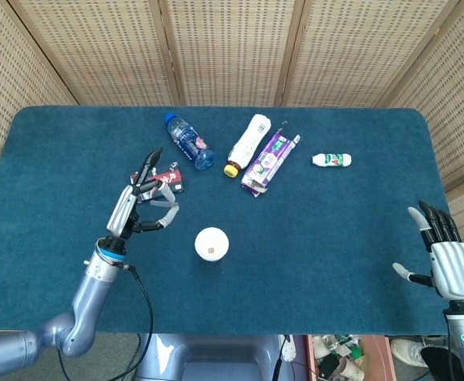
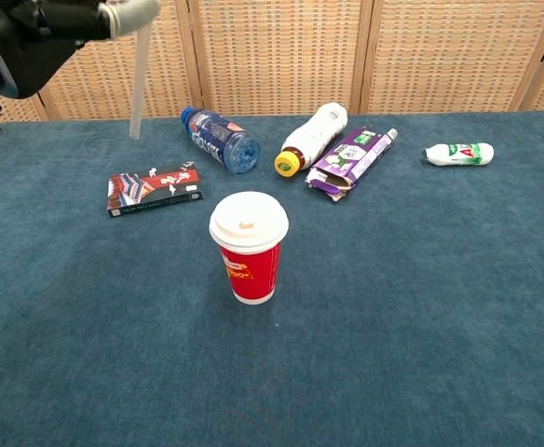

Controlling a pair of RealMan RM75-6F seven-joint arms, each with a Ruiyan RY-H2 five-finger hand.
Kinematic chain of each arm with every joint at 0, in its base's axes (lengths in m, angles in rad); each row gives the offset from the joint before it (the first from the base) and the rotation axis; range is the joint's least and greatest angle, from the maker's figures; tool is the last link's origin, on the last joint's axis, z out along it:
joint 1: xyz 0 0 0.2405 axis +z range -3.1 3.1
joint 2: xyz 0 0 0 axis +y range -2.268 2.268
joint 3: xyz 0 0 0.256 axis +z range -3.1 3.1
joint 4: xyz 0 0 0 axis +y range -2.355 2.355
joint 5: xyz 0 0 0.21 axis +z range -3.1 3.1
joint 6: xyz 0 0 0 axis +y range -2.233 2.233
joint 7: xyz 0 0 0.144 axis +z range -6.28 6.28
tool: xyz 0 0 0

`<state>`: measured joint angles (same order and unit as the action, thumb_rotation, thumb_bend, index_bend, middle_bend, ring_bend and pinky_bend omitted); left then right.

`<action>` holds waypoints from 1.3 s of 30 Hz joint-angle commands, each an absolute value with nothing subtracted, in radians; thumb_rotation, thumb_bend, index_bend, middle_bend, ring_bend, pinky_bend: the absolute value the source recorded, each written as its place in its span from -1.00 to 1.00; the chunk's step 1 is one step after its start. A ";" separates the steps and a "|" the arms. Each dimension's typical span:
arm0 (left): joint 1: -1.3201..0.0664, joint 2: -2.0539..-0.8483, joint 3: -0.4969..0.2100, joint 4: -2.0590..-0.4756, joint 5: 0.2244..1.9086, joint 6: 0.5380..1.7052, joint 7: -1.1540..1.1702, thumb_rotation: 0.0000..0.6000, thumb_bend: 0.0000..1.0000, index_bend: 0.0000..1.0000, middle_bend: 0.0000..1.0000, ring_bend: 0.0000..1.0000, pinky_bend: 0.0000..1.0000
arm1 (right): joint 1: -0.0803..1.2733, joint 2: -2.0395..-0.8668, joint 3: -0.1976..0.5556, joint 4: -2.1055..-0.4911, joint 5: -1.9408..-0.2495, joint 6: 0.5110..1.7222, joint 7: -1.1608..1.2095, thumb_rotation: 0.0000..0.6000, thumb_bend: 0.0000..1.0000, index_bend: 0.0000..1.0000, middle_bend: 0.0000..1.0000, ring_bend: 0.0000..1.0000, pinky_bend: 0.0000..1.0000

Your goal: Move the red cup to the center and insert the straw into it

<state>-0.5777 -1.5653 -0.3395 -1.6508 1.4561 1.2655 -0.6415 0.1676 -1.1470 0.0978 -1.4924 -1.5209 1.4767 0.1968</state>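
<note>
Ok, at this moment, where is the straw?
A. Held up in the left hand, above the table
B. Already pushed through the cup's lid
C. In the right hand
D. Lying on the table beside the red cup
A: the left hand holds the straw raised, hanging roughly upright, well clear of the red cup; the right hand holds nothing.

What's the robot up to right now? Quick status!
Left hand holds straw, raised. Right hand open, idle. Red cup upright at center, lid on. Nothing in the way.
</note>
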 commanded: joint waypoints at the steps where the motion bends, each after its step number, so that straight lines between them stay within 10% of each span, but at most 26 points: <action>1: -0.565 -1.524 -0.308 -1.719 1.576 1.323 -0.949 1.00 -0.17 0.27 -1.00 -1.00 -1.00 | 0.167 -1.147 0.100 -1.491 -1.517 1.475 0.198 1.00 -1.00 -0.89 -1.00 -1.00 -1.00; 39: -0.675 -1.533 -0.229 -1.731 1.485 1.116 -1.088 1.00 -0.16 0.28 -1.00 -1.00 -1.00 | 0.167 -1.145 0.112 -1.467 -1.483 1.444 0.223 1.00 -1.00 -0.89 -1.00 -1.00 -1.00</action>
<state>-0.6736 -1.5313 -0.2298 -1.7318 1.4862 1.1171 -1.0874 0.1667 -1.1449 0.1121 -1.4670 -1.4829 1.4440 0.2232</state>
